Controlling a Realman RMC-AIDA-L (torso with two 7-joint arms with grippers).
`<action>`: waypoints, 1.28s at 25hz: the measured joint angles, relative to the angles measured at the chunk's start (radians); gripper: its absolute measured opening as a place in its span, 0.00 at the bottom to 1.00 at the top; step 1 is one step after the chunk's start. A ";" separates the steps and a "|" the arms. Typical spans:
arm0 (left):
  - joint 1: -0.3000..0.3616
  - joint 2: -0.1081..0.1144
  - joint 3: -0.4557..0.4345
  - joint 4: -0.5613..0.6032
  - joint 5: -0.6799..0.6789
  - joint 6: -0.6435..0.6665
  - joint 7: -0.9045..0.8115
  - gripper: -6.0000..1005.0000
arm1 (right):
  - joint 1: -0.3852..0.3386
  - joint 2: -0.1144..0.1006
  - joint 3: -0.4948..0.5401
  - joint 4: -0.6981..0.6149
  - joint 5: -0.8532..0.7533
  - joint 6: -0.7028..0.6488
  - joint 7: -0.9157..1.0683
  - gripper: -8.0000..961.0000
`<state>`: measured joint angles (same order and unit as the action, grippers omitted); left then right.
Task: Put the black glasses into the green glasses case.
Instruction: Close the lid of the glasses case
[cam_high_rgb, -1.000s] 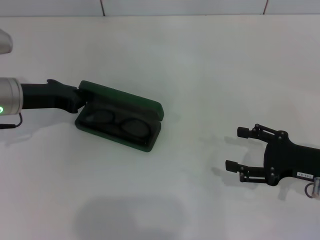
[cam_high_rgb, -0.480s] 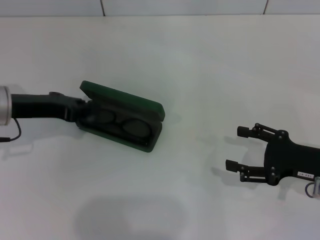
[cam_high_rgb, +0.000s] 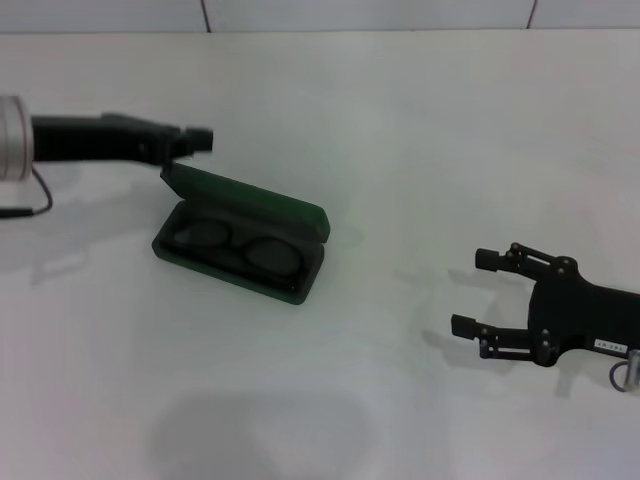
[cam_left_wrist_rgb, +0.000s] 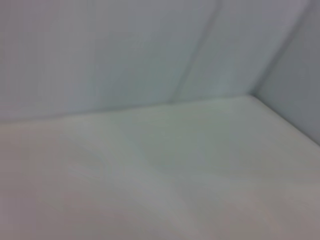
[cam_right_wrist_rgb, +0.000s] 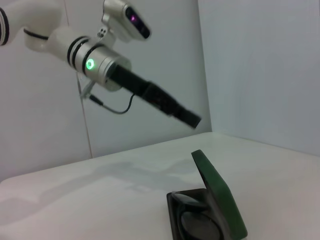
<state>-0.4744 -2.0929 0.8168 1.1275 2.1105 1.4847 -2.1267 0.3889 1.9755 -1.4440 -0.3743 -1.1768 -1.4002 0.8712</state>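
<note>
Black glasses inside green glasses case, left of centre

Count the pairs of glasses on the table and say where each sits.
1. The thin black-framed glasses lie inside the open dark green hard glasses case on the white table, lenses up. No others are in view.

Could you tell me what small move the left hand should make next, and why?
Probably bring the left hand down onto the raised lid of the green glasses case and press it shut: the black glasses already lie inside, and the right hand sits parked far off.
</note>
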 joint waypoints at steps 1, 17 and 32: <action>0.002 -0.001 0.033 0.013 -0.003 -0.042 -0.028 0.12 | 0.000 0.000 0.000 0.000 0.000 0.000 0.000 0.92; 0.094 -0.003 0.622 -0.069 -0.107 -0.745 -0.133 0.12 | 0.001 0.001 0.050 0.002 -0.005 0.003 0.000 0.92; 0.094 0.002 0.623 -0.082 -0.092 -0.739 -0.088 0.13 | 0.002 0.000 0.050 0.002 -0.006 -0.002 0.000 0.92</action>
<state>-0.3808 -2.0907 1.4401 1.0457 2.0181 0.7452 -2.2145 0.3905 1.9757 -1.3944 -0.3728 -1.1823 -1.4018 0.8713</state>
